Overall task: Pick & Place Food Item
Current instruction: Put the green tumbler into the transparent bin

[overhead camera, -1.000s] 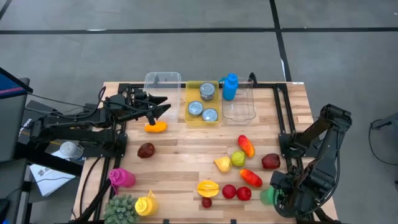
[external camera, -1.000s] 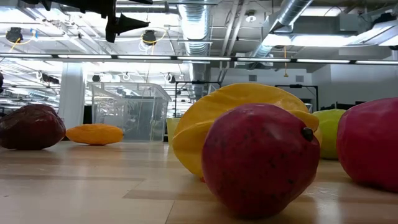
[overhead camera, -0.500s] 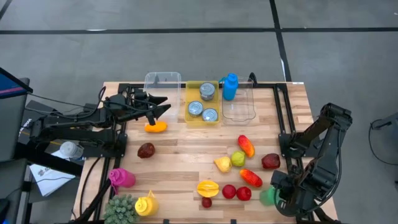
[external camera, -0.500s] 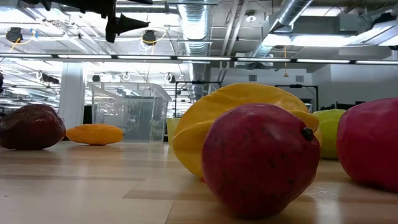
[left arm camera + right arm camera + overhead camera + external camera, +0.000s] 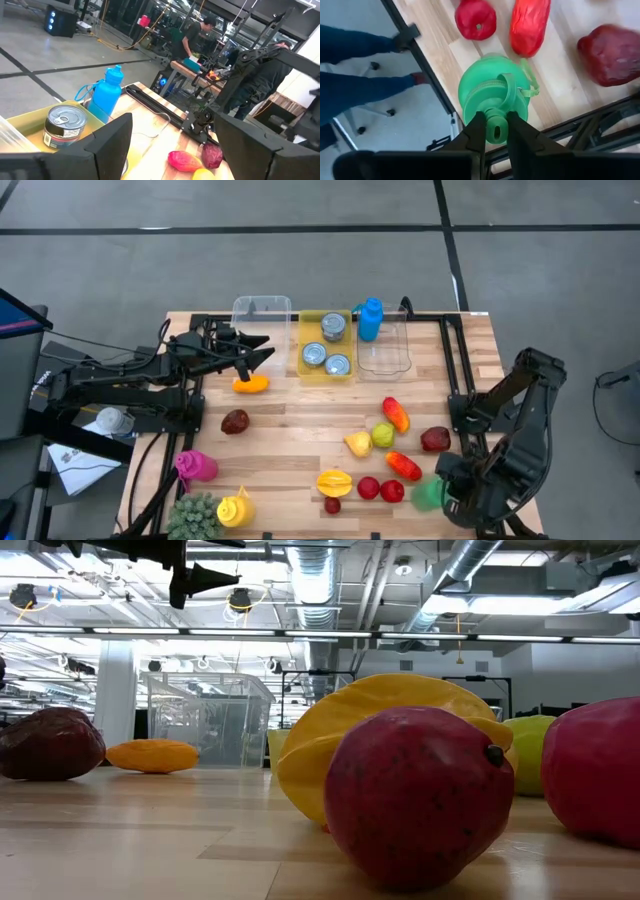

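The right gripper (image 5: 492, 131) is clamped on the spout of a green water bottle (image 5: 492, 92), fingers pinched tight on either side of the cap, down at the table's near right corner (image 5: 432, 494). Just beside the bottle sit a red apple (image 5: 475, 19), a long red-orange pepper (image 5: 529, 24) and a dark red fruit (image 5: 613, 53), all lying on the wooden table (image 5: 290, 430). Over on the far left, the left gripper (image 5: 262, 352) hangs with its fingers spread apart, holding nothing, right above an orange fruit (image 5: 250, 384) and next to the yellow bin (image 5: 326, 376) with the cans.
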Robot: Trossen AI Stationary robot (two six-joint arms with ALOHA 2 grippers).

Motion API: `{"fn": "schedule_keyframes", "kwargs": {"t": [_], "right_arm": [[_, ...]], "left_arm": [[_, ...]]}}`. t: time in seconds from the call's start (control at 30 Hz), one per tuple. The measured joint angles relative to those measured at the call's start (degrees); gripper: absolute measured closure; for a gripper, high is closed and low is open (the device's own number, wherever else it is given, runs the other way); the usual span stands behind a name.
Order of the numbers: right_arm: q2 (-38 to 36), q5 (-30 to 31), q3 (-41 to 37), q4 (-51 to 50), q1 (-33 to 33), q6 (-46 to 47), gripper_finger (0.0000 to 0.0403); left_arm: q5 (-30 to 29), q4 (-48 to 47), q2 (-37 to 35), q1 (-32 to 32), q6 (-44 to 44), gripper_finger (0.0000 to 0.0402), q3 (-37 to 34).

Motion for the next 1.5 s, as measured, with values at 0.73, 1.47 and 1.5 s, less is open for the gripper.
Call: {"fn": "schedule_keyframes", "kwargs": {"t": [0.73, 1.47, 1.5], "right_arm": [[-9.7, 10.7, 11.9, -10.8, -38.1, -38.6, 0.0356], [0.4, 3.5, 11.9, -4.7, -93.1, -76.3, 0.0358], [1.1, 3.4, 11.9, -4.6, -94.0, -77.7, 0.0358]], "left_arm": [[0.1, 0.0, 0.0, 0.0, 0.0, 0.0128, 0.0], [-0.3, 0.0, 0.0, 0.0, 0.0, 0.0128, 0.0], [-0.3, 0.0, 0.0, 0.0, 0.0, 0.0128, 0.0]]}}
